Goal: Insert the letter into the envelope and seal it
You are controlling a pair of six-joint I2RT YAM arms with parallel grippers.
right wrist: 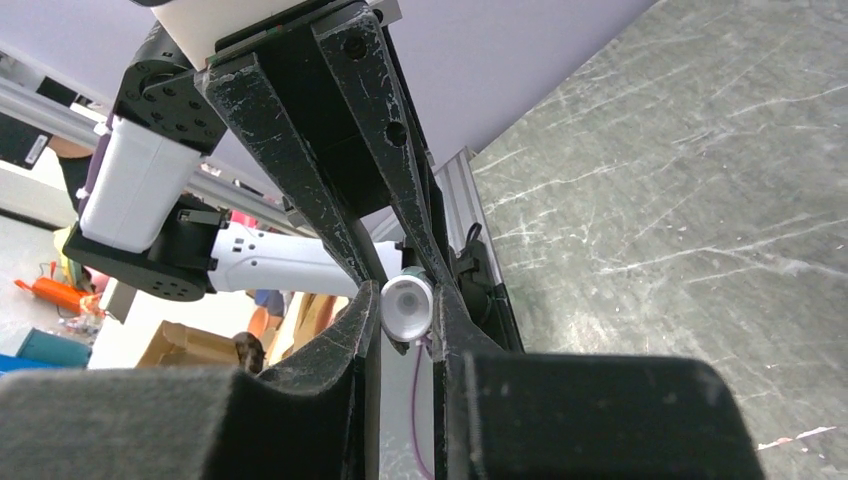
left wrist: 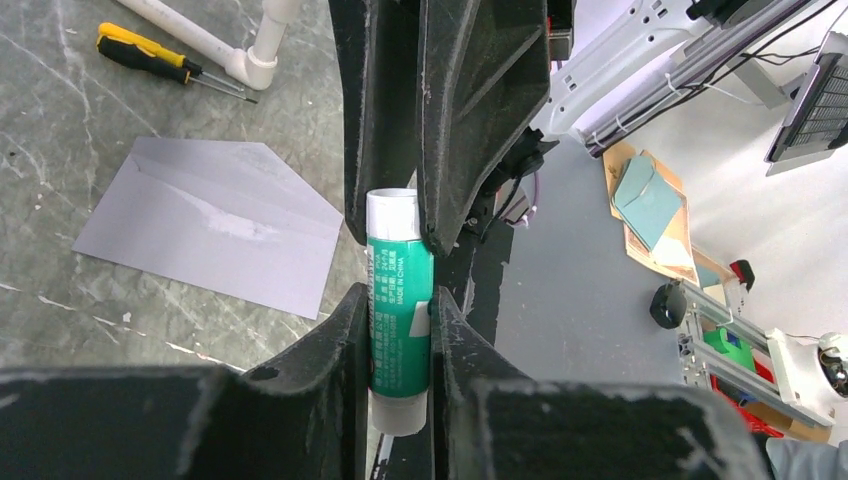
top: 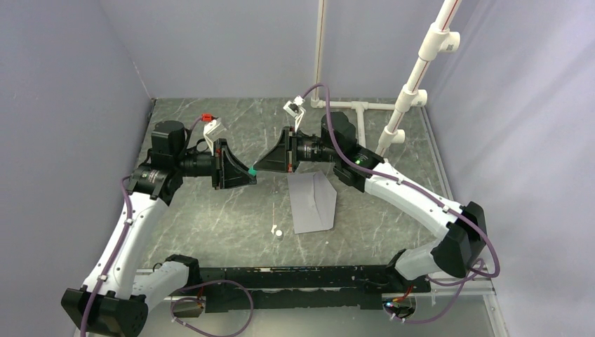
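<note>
Above the middle of the grey marbled surface (top: 210, 225), the two arms meet tip to tip with a green glue stick (left wrist: 398, 265) held level between them. The left end effector (left wrist: 398, 294) pinches the green labelled body of the stick, its fingers pressed against both sides. The right end effector (right wrist: 406, 303), coming from the opposite side, closes on the stick's white end, which shows as a round white face between its fingers in the right wrist view. Below and slightly right of this meeting point, the envelope (top: 312, 203) lies flat on the surface, plain grey, with its pointed flap folded out, touched by neither arm. A small white cap (top: 278, 232) rests just left of the envelope's near end. A yellow-handled screwdriver (left wrist: 150, 55) lies beside the white pipe frame (top: 361, 116) at the far edge.
</note>
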